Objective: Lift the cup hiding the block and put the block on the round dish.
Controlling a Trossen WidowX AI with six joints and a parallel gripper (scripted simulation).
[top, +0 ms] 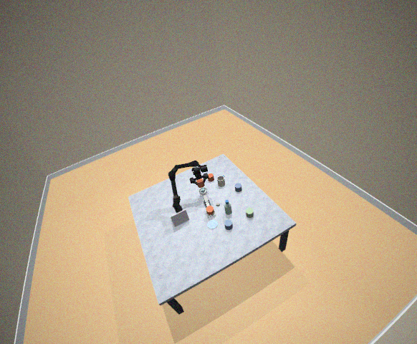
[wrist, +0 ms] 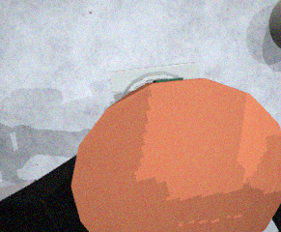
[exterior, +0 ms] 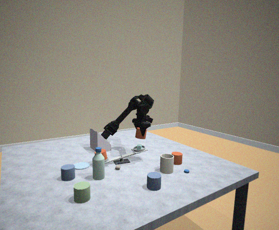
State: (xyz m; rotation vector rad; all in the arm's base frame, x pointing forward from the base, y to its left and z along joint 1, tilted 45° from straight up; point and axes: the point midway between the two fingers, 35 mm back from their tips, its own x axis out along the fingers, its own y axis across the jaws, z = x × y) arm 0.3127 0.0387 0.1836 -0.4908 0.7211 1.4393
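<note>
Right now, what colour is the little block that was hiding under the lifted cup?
Pale green block, best seen in the exterior view, below the orange cup.

I hold one orange cup [exterior: 140,132] in my pincer [exterior: 141,130], upright above the balance [exterior: 122,157]. A pale green block [exterior: 139,146] sits on its raised end; the other cup [exterior: 103,153] stands on the low end. The pale blue dish [exterior: 81,165] lies beyond that end.

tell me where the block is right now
In the exterior view the pale green block sits uncovered on the raised far-right end of the balance, directly below the orange cup held up in the gripper.
</note>
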